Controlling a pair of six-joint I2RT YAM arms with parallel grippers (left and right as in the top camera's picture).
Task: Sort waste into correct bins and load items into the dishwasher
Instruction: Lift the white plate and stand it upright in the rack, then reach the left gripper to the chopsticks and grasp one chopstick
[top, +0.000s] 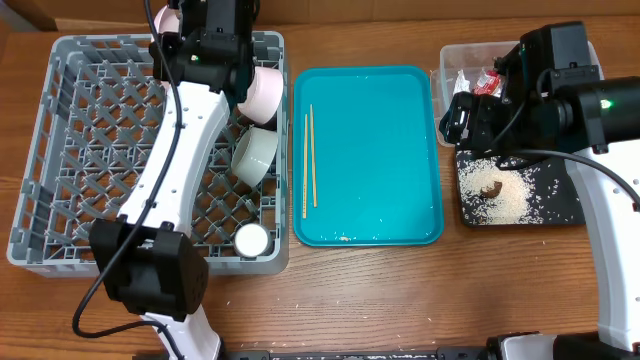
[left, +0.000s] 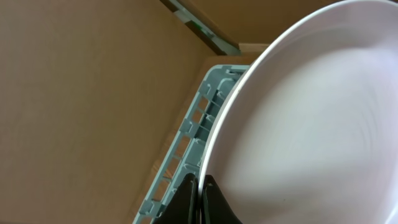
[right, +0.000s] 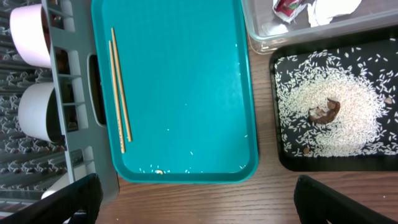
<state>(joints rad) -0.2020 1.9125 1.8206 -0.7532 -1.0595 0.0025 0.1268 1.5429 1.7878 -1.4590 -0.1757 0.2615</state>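
I seem to work in a lab-like test place: a plain wooden table, brown cardboard boxes behind it, a grey dish rack set on the tabletop.

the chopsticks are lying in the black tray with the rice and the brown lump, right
No. The chopsticks lie on the teal tray, not in the black tray. Only the rice and the brown lump are in the black tray. The right wrist view shows this.
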